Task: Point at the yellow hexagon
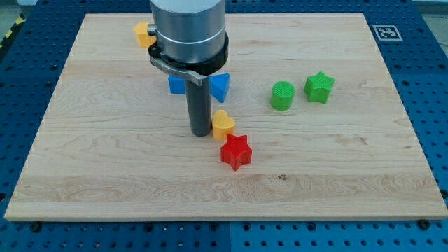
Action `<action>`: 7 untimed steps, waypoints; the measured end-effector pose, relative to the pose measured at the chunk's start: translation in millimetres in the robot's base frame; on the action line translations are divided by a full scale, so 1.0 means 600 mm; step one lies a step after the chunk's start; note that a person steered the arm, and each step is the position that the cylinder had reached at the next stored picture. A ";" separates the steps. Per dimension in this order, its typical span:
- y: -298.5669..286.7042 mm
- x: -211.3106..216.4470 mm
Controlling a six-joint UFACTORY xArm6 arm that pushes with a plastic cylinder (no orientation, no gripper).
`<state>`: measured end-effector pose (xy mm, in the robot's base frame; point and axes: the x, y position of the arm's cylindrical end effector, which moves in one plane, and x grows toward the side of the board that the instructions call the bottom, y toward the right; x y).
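My tip (201,131) rests on a pale wooden board (105,161) with fine lengthwise grain and a small dark knot toward the view's lower right. The rod is a plain dark cylinder with no jaws to spread or press together, and it pinches nothing. It hangs from a wide grey cylindrical housing (189,28) ringed by a dark collar, which hides part of the board's upper middle. Just beside the tip, at about 3 o'clock, sits a yellow heart-shaped block (222,124); whether the two touch cannot be told. At roughly 5 o'clock from the tip, close under the heart, lies a red star (236,151). The task's yellow block (143,33), whose hexagon shape is half hidden by the housing, lies well apart from the tip at about 11 o'clock, near the board's top edge. Two blue blocks flank the rod higher up: one at 11 o'clock (176,85), shape unclear, and a wedge-like one at 1 o'clock (220,86). Toward 2 o'clock, well apart, stand a green cylinder (282,95) and, just beside it on the view's right, a green star (319,87). The board lies on a blue perforated table (427,91); a black-and-white marker tag (384,32) sits at the top right corner, and yellow-black hazard striping (10,31) shows at the top left.
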<state>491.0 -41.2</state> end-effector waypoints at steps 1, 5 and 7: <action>0.007 0.000; -0.223 -0.080; -0.333 -0.310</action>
<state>304.9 -241.2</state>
